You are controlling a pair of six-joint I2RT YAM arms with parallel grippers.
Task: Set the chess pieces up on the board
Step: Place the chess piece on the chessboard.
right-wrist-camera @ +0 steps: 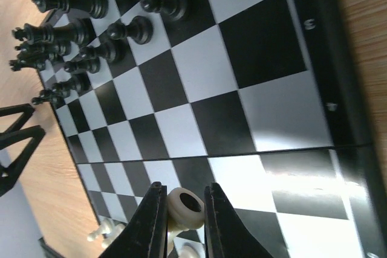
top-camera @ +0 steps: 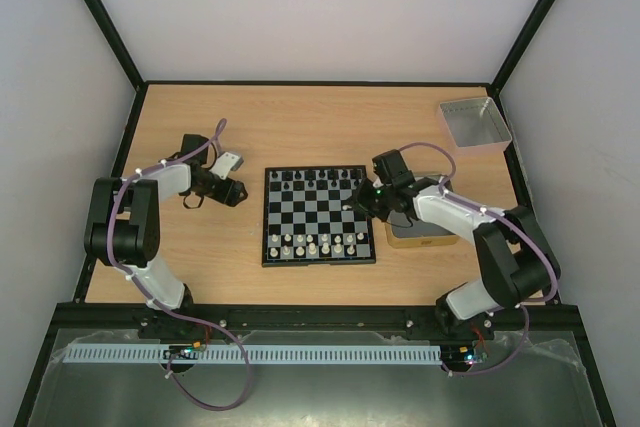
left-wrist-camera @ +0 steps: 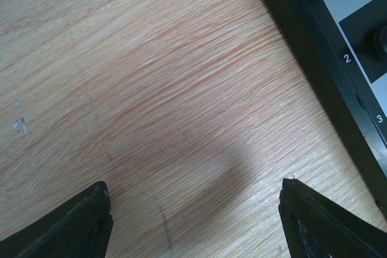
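The board (top-camera: 318, 217) lies mid-table, with black chess pieces (top-camera: 318, 179) along its far ranks and white ones (top-camera: 318, 243) near its front edge. My right gripper (top-camera: 358, 205) hovers over the board's right side. In the right wrist view it (right-wrist-camera: 184, 200) is shut on a cream piece (right-wrist-camera: 185, 207) whose hollow base faces the camera, above the squares (right-wrist-camera: 199, 83). Black pieces (right-wrist-camera: 91, 4) stand at upper left. My left gripper (top-camera: 238, 191) rests left of the board, open over bare wood (left-wrist-camera: 196, 209), with the board's numbered rim (left-wrist-camera: 326, 70) to its right.
A grey metal tray (top-camera: 475, 124) sits at the far right corner. A tan-rimmed tray (top-camera: 425, 234) lies under the right arm beside the board. Enclosure walls close in the table on three sides.
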